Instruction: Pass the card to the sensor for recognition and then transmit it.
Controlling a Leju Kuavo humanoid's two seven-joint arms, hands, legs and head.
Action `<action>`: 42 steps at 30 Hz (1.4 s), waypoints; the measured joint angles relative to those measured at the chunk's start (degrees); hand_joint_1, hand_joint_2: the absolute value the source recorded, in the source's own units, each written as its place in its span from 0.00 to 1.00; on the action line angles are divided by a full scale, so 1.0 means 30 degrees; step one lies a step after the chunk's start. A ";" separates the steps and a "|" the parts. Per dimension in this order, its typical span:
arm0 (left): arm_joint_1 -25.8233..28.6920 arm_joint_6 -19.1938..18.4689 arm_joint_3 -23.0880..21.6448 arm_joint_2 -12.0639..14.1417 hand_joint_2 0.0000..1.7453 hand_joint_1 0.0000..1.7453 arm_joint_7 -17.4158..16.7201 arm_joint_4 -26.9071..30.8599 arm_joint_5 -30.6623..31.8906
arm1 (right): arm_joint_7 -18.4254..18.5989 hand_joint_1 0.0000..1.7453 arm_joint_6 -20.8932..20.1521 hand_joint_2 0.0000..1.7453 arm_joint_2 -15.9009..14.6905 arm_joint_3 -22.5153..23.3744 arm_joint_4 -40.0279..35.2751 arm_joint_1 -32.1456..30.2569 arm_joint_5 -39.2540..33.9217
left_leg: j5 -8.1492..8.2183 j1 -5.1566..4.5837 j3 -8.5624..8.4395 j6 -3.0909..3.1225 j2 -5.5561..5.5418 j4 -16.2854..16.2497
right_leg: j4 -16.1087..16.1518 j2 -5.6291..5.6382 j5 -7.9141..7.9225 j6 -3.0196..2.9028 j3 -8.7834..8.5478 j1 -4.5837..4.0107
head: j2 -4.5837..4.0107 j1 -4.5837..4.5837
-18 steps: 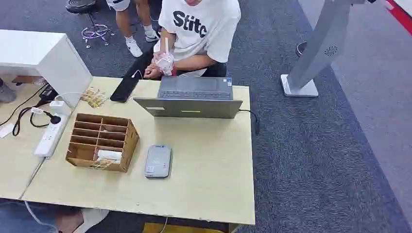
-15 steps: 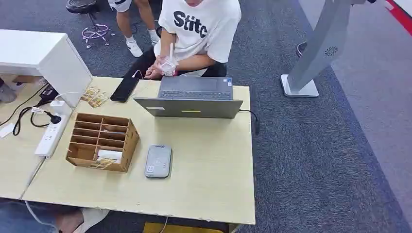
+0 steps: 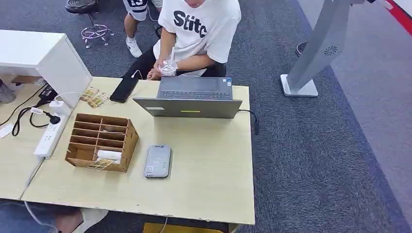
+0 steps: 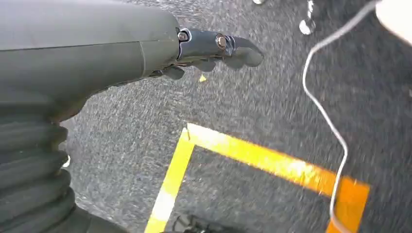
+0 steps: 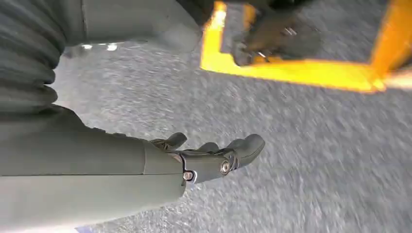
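1. The left hand (image 4: 214, 51) hangs above grey carpet by a yellow floor line (image 4: 252, 158); its fingers are spread and hold nothing
2. The right hand (image 5: 214, 155) also hangs over carpet, fingers loosely apart and touching nothing
3. On the table (image 3: 209, 184), the grey sensor (image 3: 158, 161) lies flat near the front, its long axis running near to far, just right of the wooden organizer (image 3: 102, 141)
4. A white card (image 3: 109, 155) lies in the organizer's nearest row, long axis running left to right
5. Farther back stands the open laptop (image 3: 192, 99), with a black phone (image 3: 124, 89) to its left
6. Beyond the table a seated person (image 3: 199, 29) holds a small clear object (image 3: 169, 65); since the earlier frames that object sits slightly further right, and the standing legs (image 3: 133, 24) behind have shifted right
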State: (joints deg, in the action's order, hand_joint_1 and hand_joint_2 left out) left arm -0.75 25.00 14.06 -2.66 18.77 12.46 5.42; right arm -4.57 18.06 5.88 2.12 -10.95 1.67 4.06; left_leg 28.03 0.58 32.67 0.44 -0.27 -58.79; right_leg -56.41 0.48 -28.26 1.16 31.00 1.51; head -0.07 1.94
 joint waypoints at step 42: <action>0.2365 -0.0401 1.1584 -0.0987 1.00 0.00 0.7191 1.5746 0.1751 | -0.3430 0.00 0.3037 1.00 -0.2267 0.9083 -0.0801 0.0146 -0.1318 | -0.0005 0.0002 0.0016 -0.0011 0.0022 -0.0006 | 0.0011 0.0025 0.0009 -0.0008 0.0015 -0.0003 | 0.0000 0.0087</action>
State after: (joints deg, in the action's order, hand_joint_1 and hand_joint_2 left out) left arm 6.34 23.80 48.81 -5.62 40.35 59.70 10.67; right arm -14.86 27.17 -0.92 29.37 -13.35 2.10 0.11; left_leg 28.02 0.59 32.72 0.41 -0.20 -58.81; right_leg -56.38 0.55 -28.24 1.14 31.04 1.50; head -0.07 2.21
